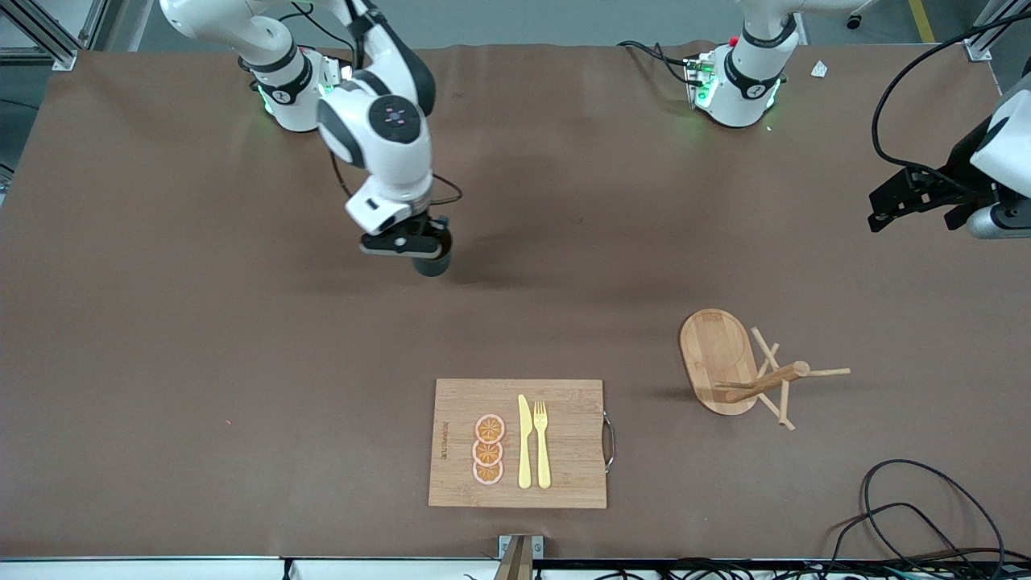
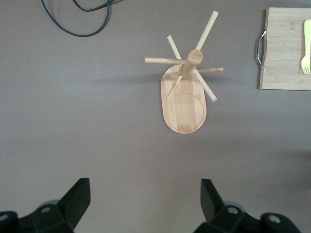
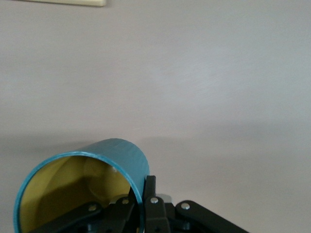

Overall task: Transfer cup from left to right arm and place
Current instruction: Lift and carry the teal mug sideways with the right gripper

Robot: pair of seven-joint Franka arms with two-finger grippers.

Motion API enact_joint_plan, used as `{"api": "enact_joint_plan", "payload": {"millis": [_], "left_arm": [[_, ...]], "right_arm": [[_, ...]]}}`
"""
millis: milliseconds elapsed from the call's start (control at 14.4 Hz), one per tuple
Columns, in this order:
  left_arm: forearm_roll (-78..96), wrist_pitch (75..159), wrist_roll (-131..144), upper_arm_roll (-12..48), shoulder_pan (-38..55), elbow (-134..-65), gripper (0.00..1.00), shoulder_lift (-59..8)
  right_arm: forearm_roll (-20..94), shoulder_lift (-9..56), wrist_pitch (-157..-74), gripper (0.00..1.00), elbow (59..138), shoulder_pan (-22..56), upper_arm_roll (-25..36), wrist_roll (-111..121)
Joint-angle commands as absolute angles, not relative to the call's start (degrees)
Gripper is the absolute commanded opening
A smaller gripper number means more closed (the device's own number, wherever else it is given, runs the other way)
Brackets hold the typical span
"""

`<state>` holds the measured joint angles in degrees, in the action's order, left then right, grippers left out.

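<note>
Nothing legible: the rectangular bamboo cutting board [image 1: 564, 475] carries a dark branded line along one short edge, and the oval bamboo rack base [image 1: 713, 354] a small stamp, both unreadable.

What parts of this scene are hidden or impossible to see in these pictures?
- Cup: front view, mostly covered by the right gripper; handle unseen.
- Cup base: right wrist view, facing away from the camera.
- Left gripper: fingertips only in its wrist view.
- Cutting board: left wrist view, cut off by the edge.
</note>
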<state>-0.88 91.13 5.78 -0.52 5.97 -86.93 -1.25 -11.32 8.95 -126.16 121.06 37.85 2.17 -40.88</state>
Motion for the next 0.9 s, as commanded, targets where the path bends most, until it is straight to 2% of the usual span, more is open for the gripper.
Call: {"api": "enact_joint_plan", "payload": {"millis": [0,208,554,831], "left_arm": [[-0.4,90.1,6.1,-0.7,6.2,-85.4,1.0,-1.8],[-0.5,90.1,6.1,-0.7,6.2,-85.4,1.0,-1.8],[-0.5,90.1,6.1,-0.7,6.2,-85.4,1.0,-1.8],[-0.6,90.1,6.1,-0.7,6.2,-85.4,1.0,-1.8]], "right_arm": [[-11.3,4.9,-123.8,0.0,124.6,31.7,1.2,-30.8],[-11.3,3.4,-125.2,0.0,127.3,22.4,1.3,-16.8],[-9.6,3.4,-126.6,0.0,127.0,7.1,1.3,9.3],[-8.7,4.6,-133.1,0.0,126.7,1.2,1.5,27.2]]}}
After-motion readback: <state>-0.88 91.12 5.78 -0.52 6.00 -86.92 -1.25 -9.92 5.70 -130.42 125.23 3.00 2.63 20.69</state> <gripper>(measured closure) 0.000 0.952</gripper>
